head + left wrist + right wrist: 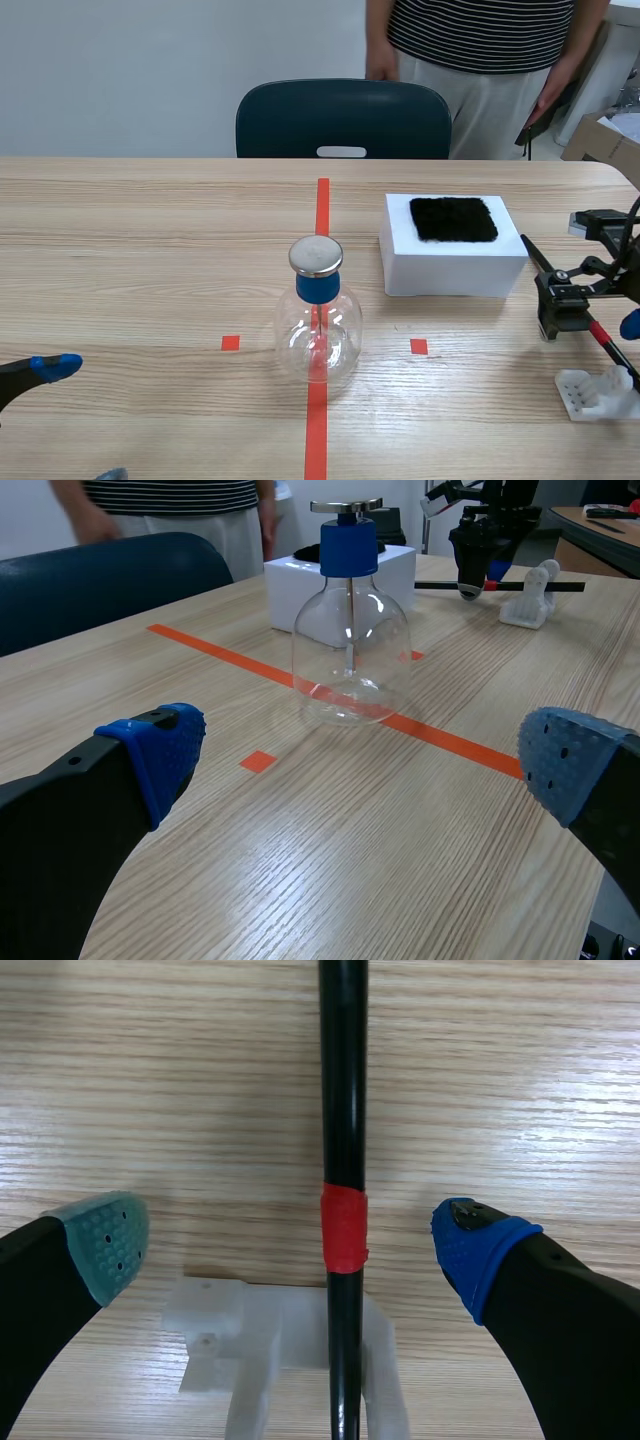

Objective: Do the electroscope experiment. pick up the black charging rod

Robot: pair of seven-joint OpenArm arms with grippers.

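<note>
The black charging rod, with a red tape band, rests on a white stand. My right gripper hangs open over it; the rod runs between the grey-green and blue pads without touching either. In the scene view the rod lies slanted at the table's right edge, under the right gripper. My left gripper stays open low at the near left, holding nothing. In the left wrist view it faces the glass electroscope flask, with the rod far behind.
The electroscope flask, with a blue neck and metal cap, stands on the red centre line. A white box topped with black cloth sits right of it. A dark chair and a standing person are beyond the far edge.
</note>
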